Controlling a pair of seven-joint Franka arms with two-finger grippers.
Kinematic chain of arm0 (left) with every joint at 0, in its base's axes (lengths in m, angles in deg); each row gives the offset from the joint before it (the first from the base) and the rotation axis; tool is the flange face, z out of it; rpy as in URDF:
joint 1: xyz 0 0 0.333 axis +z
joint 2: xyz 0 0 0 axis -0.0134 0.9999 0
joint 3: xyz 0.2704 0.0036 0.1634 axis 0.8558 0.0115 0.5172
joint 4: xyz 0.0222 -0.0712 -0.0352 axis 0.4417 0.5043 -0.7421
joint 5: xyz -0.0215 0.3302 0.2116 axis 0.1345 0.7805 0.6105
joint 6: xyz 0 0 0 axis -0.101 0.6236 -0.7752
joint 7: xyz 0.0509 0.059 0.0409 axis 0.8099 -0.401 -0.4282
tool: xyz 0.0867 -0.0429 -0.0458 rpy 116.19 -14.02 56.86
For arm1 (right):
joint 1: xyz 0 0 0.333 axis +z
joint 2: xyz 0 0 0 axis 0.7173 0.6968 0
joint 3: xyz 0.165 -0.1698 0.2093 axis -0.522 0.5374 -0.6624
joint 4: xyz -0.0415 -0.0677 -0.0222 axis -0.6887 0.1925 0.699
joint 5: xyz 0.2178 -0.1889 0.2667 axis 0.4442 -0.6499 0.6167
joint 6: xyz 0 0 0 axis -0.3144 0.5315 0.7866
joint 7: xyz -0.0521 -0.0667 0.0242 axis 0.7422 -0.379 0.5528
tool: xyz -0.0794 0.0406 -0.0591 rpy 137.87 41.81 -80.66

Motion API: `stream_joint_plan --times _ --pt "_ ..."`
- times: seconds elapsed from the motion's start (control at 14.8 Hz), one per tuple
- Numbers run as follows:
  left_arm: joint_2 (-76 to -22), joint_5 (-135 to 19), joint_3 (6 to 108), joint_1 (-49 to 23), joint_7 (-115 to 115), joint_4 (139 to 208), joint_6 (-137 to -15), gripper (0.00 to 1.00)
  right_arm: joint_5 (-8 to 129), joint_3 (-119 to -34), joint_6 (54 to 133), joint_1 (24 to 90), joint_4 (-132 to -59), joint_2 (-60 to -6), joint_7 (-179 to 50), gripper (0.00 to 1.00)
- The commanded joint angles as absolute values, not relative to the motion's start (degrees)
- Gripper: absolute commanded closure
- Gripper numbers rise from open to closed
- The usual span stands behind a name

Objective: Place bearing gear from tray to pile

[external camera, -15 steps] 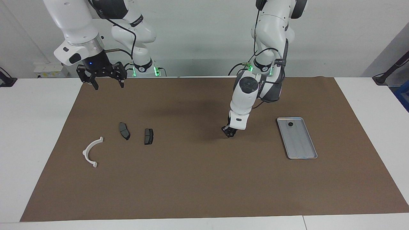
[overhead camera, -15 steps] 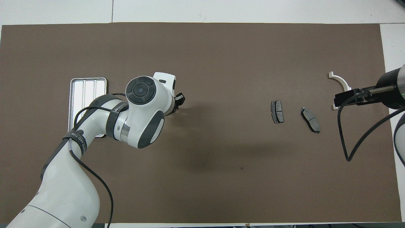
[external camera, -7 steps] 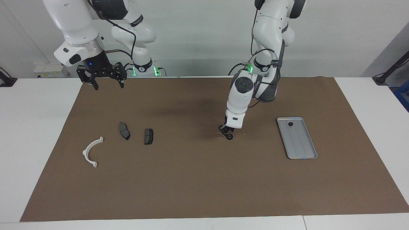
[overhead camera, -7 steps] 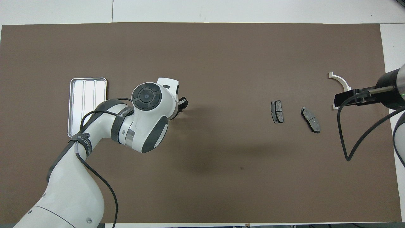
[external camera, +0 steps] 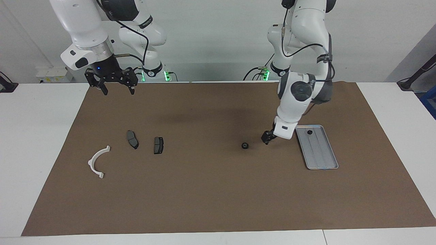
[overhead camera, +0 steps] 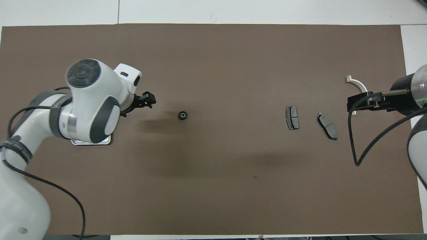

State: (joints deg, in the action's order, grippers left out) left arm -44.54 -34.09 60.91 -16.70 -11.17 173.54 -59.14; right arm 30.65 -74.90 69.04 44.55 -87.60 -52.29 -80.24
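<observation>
- Tabletop (external camera: 41, 136) (overhead camera: 267, 11): white, covered over most of its area by a brown mat (external camera: 218, 190) (overhead camera: 233, 60).
- Tray (external camera: 322, 156) (overhead camera: 90, 142): silver-grey, grooved, lying on the mat toward the left arm's end. In the overhead view the left arm hides all but one edge of it.
- Gear, on mat (external camera: 244, 145) (overhead camera: 182, 115): small, dark and round, lying alone on the mat between tray and pile. Touching neither; nearer the tray, well apart from the pile.
- Gear, in tray (external camera: 309, 132): second small dark round part, at the tray end nearer the robots.
- Pile: three loose parts on the mat toward the right arm's end, none touching another.
  - Two pads (external camera: 132, 139) (overhead camera: 327, 125) and (external camera: 158, 145) (overhead camera: 292, 117): dark grey, side by side.
  - Bracket (external camera: 97, 161) (overhead camera: 358, 85): white half-ring, at the outer edge of the group, partly covered by the right hand in the overhead view.
- Left hand (external camera: 267, 137) (overhead camera: 146, 100): low over the mat between the loose gear and the tray, holding nothing, clear of the gear. Whether its fingers are apart or together cannot be told.
- Right hand (external camera: 116, 87) (overhead camera: 362, 102): raised at the right arm's end, waiting, fingers spread apart, holding nothing.
</observation>
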Motion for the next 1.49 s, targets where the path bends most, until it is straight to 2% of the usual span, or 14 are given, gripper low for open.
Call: stream_joint_plan --times 0.0,0.27,0.61,0.88,1.15,1.29,1.42 --pt "-45.94 -33.03 60.20 -8.88 5.40 176.58 -59.99 0.00 32.68 -74.97 73.48 49.42 -90.24 -53.27 -92.23 0.00" --pt "-45.94 -29.00 60.29 -3.77 16.78 181.41 -67.02 0.03 32.86 -74.97 81.48 58.47 -92.63 -50.20 -108.67 0.00" --pt "-45.41 -28.45 60.20 -1.82 18.82 182.29 -68.69 0.03 32.16 -74.97 92.46 67.96 -91.14 -40.28 -126.17 0.00" --pt "-45.32 -28.45 60.03 -0.68 18.91 184.32 -72.65 0.03 28.21 -74.88 93.63 72.54 -80.09 -27.72 -135.07 0.00" --pt "-45.06 -28.45 60.03 -0.59 18.64 183.71 -73.44 0.03 26.19 -74.54 91.62 75.87 -72.79 -18.75 -137.54 0.01" --pt "-44.45 -28.45 60.03 -0.42 18.73 183.79 -74.49 0.03 22.85 -74.53 89.68 78.35 -64.63 -11.20 -141.66 0.01" --pt "-44.44 -28.54 60.03 -0.42 18.12 184.14 -74.41 0.08 22.66 -74.80 87.75 78.52 -58.90 -6.88 -142.20 0.01"
